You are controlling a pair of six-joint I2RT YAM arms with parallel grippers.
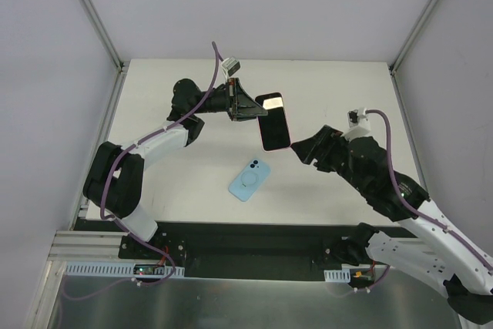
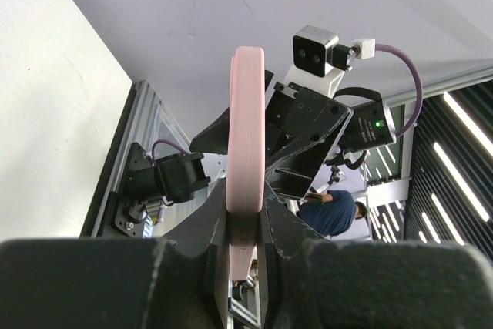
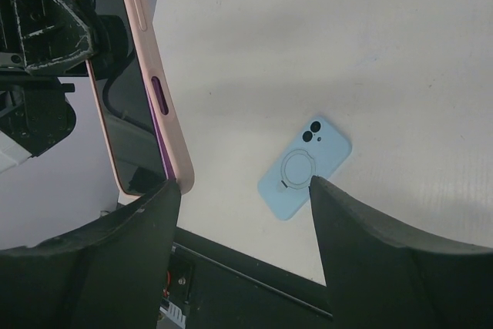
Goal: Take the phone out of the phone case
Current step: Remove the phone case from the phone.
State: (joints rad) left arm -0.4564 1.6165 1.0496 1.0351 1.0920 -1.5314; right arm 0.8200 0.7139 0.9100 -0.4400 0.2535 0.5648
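Pink-cased rectangular phone (image 1: 273, 121), its glossy screen facing up, hangs above the white table (image 1: 347, 90). Its 10 o'clock edge is clamped in the left gripper (image 1: 256, 109). The right gripper (image 1: 296, 150) gapes wide at the phone's 5 o'clock corner. A light-blue ring-backed phone case (image 1: 249, 179) lies on the table at 7 o'clock.

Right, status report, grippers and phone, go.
Left gripper shut on pink-cased phone, held above table. Right gripper open by its near corner. Phone not yet out. Blue case on table, clear of both.

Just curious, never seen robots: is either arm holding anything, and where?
The left end effector clamps the pink-cased phone by one long edge; the right end effector is open, empty.
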